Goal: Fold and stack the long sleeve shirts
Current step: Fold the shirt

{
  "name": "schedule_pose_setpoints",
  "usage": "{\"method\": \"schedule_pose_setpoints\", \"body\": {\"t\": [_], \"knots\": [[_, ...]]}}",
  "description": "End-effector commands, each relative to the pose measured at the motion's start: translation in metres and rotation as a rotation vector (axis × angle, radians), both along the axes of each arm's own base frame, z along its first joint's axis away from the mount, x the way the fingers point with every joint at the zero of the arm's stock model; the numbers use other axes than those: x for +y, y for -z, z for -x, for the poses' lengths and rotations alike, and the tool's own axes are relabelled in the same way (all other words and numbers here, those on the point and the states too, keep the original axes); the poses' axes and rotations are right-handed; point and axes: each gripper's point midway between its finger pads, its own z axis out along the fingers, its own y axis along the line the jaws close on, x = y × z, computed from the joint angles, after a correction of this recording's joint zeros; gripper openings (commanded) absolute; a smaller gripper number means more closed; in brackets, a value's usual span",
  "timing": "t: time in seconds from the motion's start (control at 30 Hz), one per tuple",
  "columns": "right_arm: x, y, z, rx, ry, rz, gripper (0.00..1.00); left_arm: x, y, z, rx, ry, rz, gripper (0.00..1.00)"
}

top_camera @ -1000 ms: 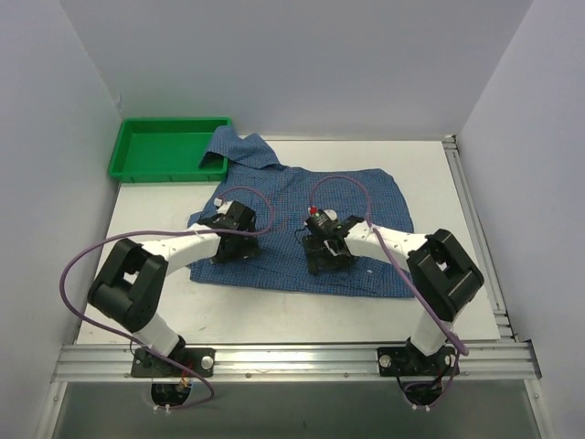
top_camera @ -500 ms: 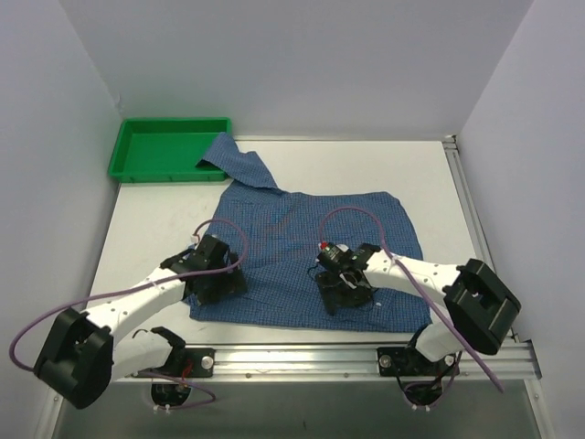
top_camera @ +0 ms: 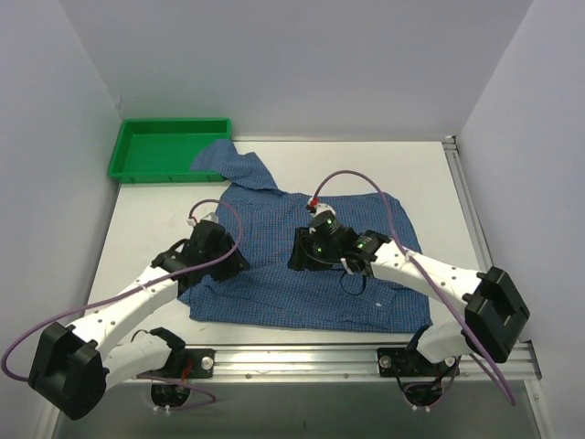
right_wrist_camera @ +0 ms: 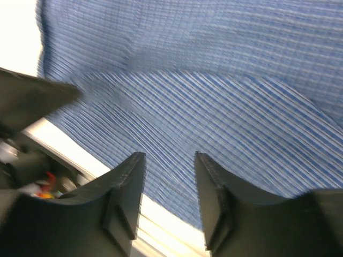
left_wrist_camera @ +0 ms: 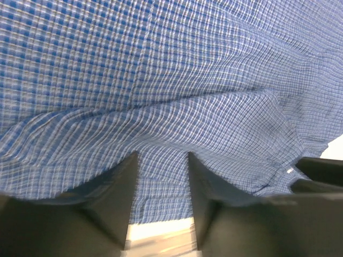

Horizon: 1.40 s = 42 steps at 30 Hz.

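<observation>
The long sleeve shirt, blue fine-checked cloth, lies spread on the white table, one sleeve reaching to the tray's corner. My left gripper hovers over its left part and my right gripper over its middle. In the left wrist view the left gripper has its fingers apart, with the cloth's edge and bare table between them. Cloth ridges rise at both fingertips. The right gripper also stands apart over striped cloth, its hem crossing the gap.
A green plastic tray sits at the back left against the wall. Aluminium rails run along the table's near edge and right side. White walls close in on three sides.
The shirt has slid toward the near edge. Both grippers went down to its near hem and have now come back up over its body, jaws narrower than before.
</observation>
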Motion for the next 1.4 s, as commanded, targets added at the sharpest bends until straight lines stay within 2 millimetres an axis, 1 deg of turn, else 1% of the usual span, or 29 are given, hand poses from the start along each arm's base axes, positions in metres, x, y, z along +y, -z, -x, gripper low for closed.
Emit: {"method": "schedule_pose_setpoints", "body": {"t": [0.0,0.03,0.07,0.13,0.2,0.23,0.27,0.3,0.33,0.47,0.5,0.6,0.67,0.7,0.73,0.77,0.8,0.83,0.87,0.9,0.93,1.0,1.03,1.07,1.13,1.17,1.23,1.27,1.37], "knots": [[0.04,-0.002,-0.019,-0.01,0.042,-0.19,0.4,-0.016,0.005,-0.016,-0.062,-0.036,0.102,0.44],[0.045,0.008,-0.02,0.013,0.056,-0.204,0.35,-0.017,0.009,-0.018,-0.065,-0.041,0.11,0.42],[0.053,0.01,-0.023,0.005,0.051,-0.249,0.33,-0.02,0.014,-0.022,-0.075,-0.044,0.12,0.38],[0.059,0.026,-0.03,0.006,0.064,-0.254,0.28,-0.018,0.03,-0.021,-0.067,-0.04,0.1,0.36],[0.051,0.047,-0.034,0.009,0.098,-0.218,0.26,-0.009,0.047,-0.022,-0.052,-0.075,0.057,0.32],[0.049,0.059,-0.037,0.017,0.113,-0.213,0.24,-0.002,0.061,-0.016,-0.03,-0.085,0.033,0.32],[0.042,0.066,-0.043,0.026,0.143,-0.216,0.24,0.001,0.068,-0.013,-0.018,-0.099,0.026,0.31],[0.032,0.082,-0.039,0.054,0.163,-0.195,0.24,0.003,0.074,-0.009,0.0,-0.115,0.029,0.31],[0.026,0.088,-0.04,0.064,0.186,-0.191,0.24,0.006,0.079,-0.006,0.013,-0.126,0.024,0.31],[-0.004,0.099,-0.041,0.057,0.226,-0.139,0.25,0.021,0.101,0.017,0.092,-0.171,-0.006,0.31],[-0.013,0.095,-0.047,0.041,0.249,-0.135,0.25,0.022,0.101,0.02,0.101,-0.178,-0.002,0.31],[-0.042,0.099,-0.048,0.025,0.273,-0.048,0.27,0.026,0.096,0.025,0.108,-0.18,-0.011,0.32],[-0.059,0.09,-0.05,0.0,0.281,0.014,0.28,0.032,0.086,0.026,0.091,-0.176,-0.037,0.36],[-0.064,0.079,-0.054,-0.04,0.255,0.033,0.3,0.029,0.071,0.018,0.052,-0.158,-0.037,0.39],[-0.079,0.079,-0.054,-0.031,0.27,0.086,0.34,0.033,0.065,0.018,0.045,-0.152,-0.06,0.49],[-0.082,0.066,-0.063,-0.063,0.27,0.099,0.36,0.035,0.051,0.009,0.001,-0.156,-0.072,0.55],[-0.088,0.06,-0.066,-0.07,0.268,0.117,0.41,0.033,0.029,-0.004,-0.059,-0.127,-0.084,0.61],[-0.109,0.058,-0.068,-0.069,0.281,0.19,0.43,0.035,0.018,-0.009,-0.08,-0.114,-0.1,0.66],[-0.113,0.042,-0.081,-0.099,0.294,0.197,0.45,0.037,0.013,-0.016,-0.086,-0.11,-0.118,0.78],[-0.121,0.038,-0.085,-0.099,0.303,0.217,0.5,0.044,0.007,-0.024,-0.096,-0.098,-0.142,0.82],[-0.138,0.036,-0.089,-0.082,0.316,0.263,0.53,0.043,-0.014,-0.04,-0.135,-0.098,-0.137,0.85],[-0.149,0.026,-0.106,-0.08,0.349,0.299,0.6,0.052,-0.013,-0.059,-0.119,-0.084,-0.187,0.91],[-0.157,0.029,-0.105,-0.045,0.356,0.33,0.62,0.049,-0.026,-0.073,-0.138,-0.081,-0.178,0.91],[-0.168,0.03,-0.111,-0.027,0.384,0.344,0.64,0.049,-0.015,-0.082,-0.094,-0.072,-0.202,0.91],[-0.169,0.035,-0.117,0.025,0.381,0.336,0.67,0.053,-0.008,-0.096,-0.061,-0.062,-0.235,0.91],[-0.173,0.038,-0.119,0.047,0.397,0.331,0.67,0.05,-0.004,-0.109,-0.041,-0.057,-0.249,0.9],[-0.174,0.049,-0.118,0.098,0.4,0.342,0.67,0.05,0.007,-0.115,0.002,-0.056,-0.266,0.87],[-0.175,0.053,-0.117,0.116,0.403,0.349,0.67,0.049,0.019,-0.118,0.039,-0.051,-0.277,0.87],[-0.18,0.075,-0.102,0.186,0.397,0.386,0.67,0.054,0.043,-0.115,0.115,-0.054,-0.299,0.87]]}}
